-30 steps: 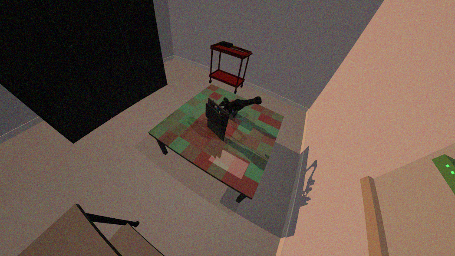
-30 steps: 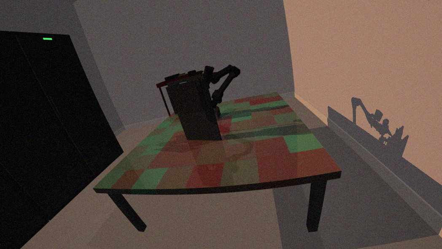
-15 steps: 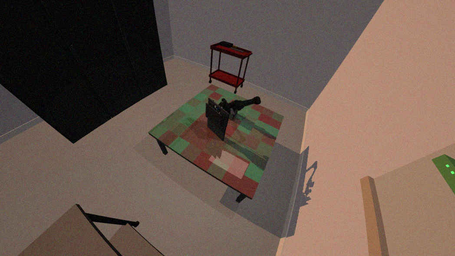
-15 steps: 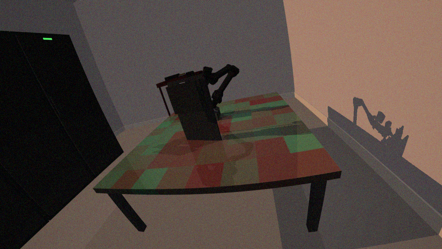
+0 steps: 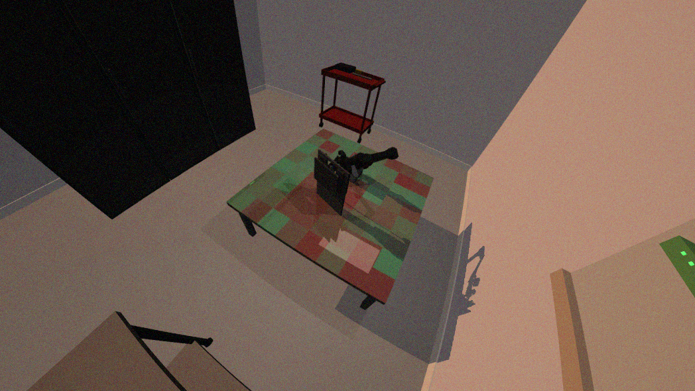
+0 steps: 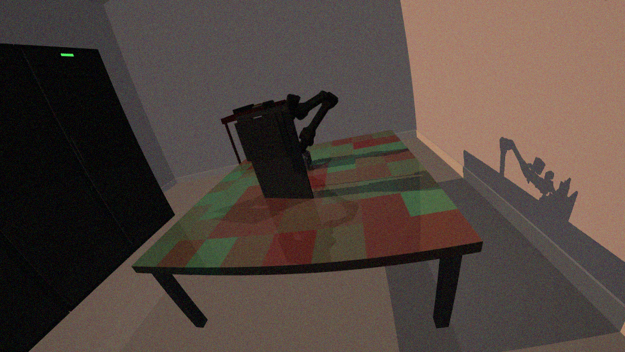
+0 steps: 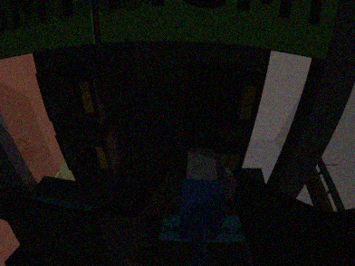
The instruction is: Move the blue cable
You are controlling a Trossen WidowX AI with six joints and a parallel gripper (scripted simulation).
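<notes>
A dark server rack stands tilted on the patchwork table. The arm reaches over to the rack's front face near its top, and my gripper is pressed close to the panel. In the dim wrist view the blue plug with its pale tip sits between the two dark fingers, still short of the upper server's face. The fingers are closed in on the plug. The ports and the lower server's CONSOLE port are too dark to make out.
A red two-shelf cart stands behind the table. A large black cabinet fills the left side. A pink wall runs along the right, close to the table's edge.
</notes>
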